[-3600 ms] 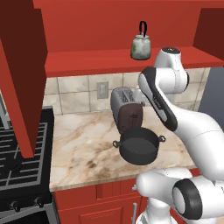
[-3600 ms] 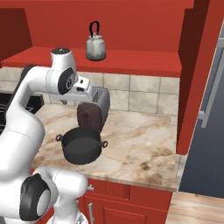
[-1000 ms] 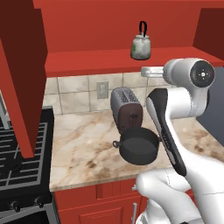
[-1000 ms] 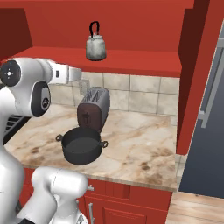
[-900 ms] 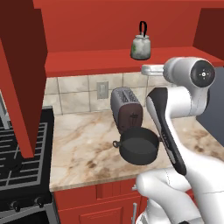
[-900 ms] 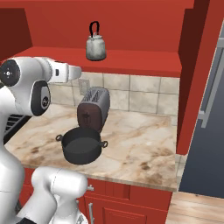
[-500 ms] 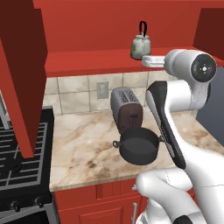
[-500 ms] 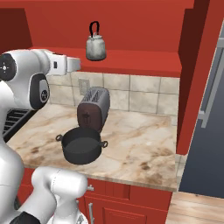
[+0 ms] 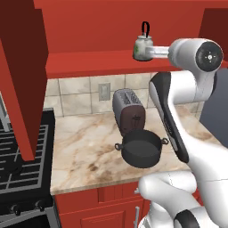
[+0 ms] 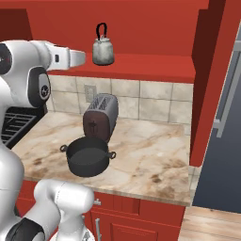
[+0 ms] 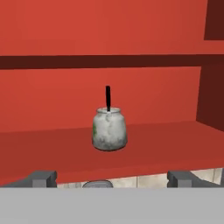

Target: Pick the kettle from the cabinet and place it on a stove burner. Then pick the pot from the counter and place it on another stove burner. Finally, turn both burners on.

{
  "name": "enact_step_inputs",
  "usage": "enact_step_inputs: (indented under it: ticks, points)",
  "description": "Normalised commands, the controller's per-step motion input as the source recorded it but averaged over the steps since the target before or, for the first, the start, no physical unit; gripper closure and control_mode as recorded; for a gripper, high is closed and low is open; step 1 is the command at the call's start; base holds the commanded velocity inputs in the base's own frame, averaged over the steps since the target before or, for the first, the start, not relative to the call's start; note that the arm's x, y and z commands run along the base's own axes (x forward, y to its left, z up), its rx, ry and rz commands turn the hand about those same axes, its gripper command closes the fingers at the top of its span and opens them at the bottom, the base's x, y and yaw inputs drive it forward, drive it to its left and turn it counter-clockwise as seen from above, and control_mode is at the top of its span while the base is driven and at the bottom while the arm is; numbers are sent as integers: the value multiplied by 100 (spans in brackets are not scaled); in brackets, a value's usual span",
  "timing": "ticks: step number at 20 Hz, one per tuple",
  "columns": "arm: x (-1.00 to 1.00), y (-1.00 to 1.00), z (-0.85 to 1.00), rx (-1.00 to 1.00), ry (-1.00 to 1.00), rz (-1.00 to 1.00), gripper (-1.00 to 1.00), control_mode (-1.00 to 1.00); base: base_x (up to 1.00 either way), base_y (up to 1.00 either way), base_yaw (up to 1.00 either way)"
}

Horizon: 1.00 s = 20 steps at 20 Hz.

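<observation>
Two dark fingertips [image 11: 43, 178] stand far apart at the bottom of my hand view, so I read the gripper [image 11: 111, 179] as spread wide with nothing between its fingers. It is level with the cabinet [image 9: 89, 62] shelf and pointed at the kettle [image 11: 109, 129], which sits upright on the red shelf, centred ahead of me, its black handle edge-on and rising straight up. In the left base view the gripper's end is just beside the kettle [image 9: 143, 46]; from the right base view I see a small gap between the gripper [image 10: 81, 58] and the kettle [image 10: 103, 51], so they are near but apart.

Below the shelf, on the marbled worktop [image 10: 155, 155], the dark pot [image 10: 87, 156] rests near the front edge, with the chrome toaster [image 10: 99, 117] just behind it, against the tiled wall. The black stove [image 9: 20, 164] with its grates lies left of the worktop in the left base view, well apart from the pot [image 9: 141, 148].
</observation>
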Motion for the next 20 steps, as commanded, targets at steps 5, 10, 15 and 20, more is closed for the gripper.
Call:
enact_step_inputs:
  ticks: [5, 10, 15, 20]
  points:
    - [0, 0, 2, 0, 0, 0, -100, -100, 0, 0, 0]
    - [13, 0, 0, 0, 0, 1, -100, -100, 0, 0, 0]
    - [22, 0, 1, 0, 0, 2, -100, -100, 0, 0, 0]
    - [22, 0, 13, 0, 0, 1, -100, -100, 0, 0, 0]
